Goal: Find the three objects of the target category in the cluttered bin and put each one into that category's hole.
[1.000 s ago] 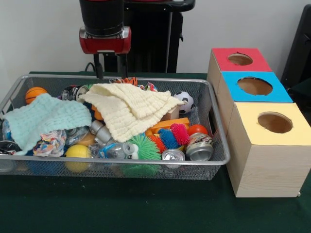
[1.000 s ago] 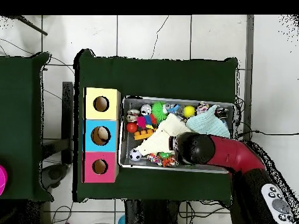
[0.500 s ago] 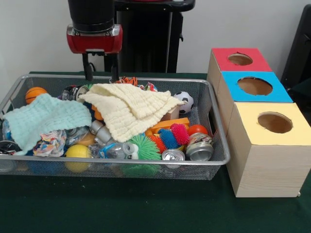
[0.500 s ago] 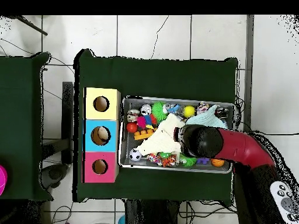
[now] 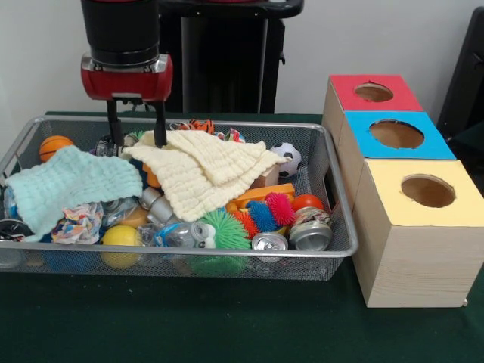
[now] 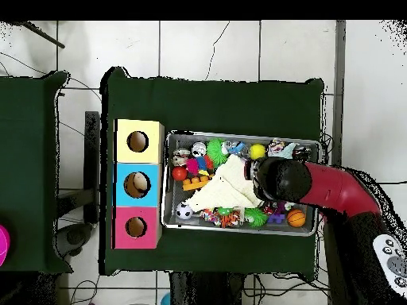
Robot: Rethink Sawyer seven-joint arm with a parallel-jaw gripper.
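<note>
My gripper (image 5: 138, 141) hangs open over the far left part of the wire bin (image 5: 227, 254), its fingertips (image 5: 117, 142) level with the far edge of a cream cloth (image 5: 204, 168); nothing is between the fingers. The cloth covers the bin's middle. A mint cloth (image 5: 72, 181) lies left of it. Around them show an orange basketball (image 5: 54, 145), a soccer ball (image 5: 288, 157), a yellow ball (image 5: 121, 237), a red ball (image 5: 307, 202), spiky balls (image 5: 263, 214) and cans (image 5: 310, 234). From overhead the arm (image 6: 280, 179) hides the gripper and the mint cloth.
Three wooden boxes with round holes stand in a row right of the bin: red top (image 5: 344, 89) farthest, blue (image 5: 439, 145) in the middle, yellow (image 5: 393, 227) nearest. Something pale lies inside the blue box's hole (image 6: 140, 184). Dark green cloth covers the table (image 5: 227, 318).
The arm has slid left in the front view, from the bin's middle to above its far left part, still open. Overhead, the basketball near the robot-side wall has come into sight.
</note>
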